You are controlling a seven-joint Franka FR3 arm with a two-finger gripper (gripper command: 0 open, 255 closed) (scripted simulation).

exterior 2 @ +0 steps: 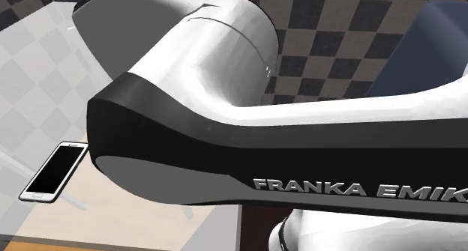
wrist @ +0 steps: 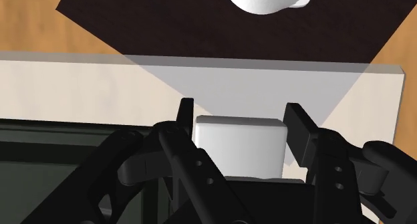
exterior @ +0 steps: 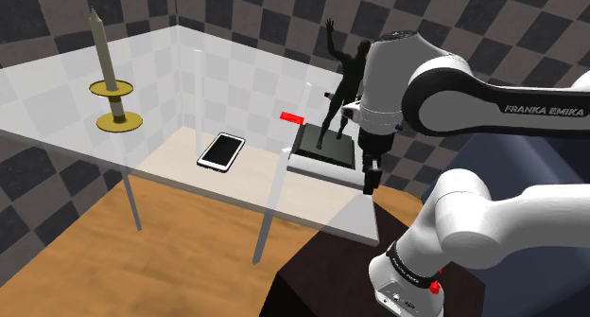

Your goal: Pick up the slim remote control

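tool: the tool [wrist: 241, 112] has its fingers [wrist: 186, 112] down either side of the remote [wrist: 238, 149], flush to its sides with no gap showing; I read it as clamped
tool height: in the shoulder view the tool [exterior: 371, 178] hangs low, at surface level, by the edge nearest the stand
remote: plain white-grey block between the fingers, running back under the hand, just beside the dark base [exterior: 326, 147] of the figurine [exterior: 345, 74]
done: approach, descent and, by my read, the squeeze
left: the lift; no gap shows under the remote, so I judge it not yet off the surface
risk: the dark base sits close on one side, so a straight-up lift looks safest
other items: phone [exterior: 220, 151] mid-surface, well apart from the tool; small red piece [exterior: 289, 116] behind the base; candlestick [exterior: 112, 88] at the far end, on the shoulder view's left
second exterior view: arm [exterior 2: 225, 100] close to the lens, phone [exterior 2: 52, 172] at lower left
surface: translucent pale top [exterior: 161, 88] on thin legs [exterior: 132, 206]
floor: wood boards [exterior: 104, 239]
stand: dark box [exterior: 321, 277] under the arm
room: dark grey checkered walls [exterior: 265, 22]
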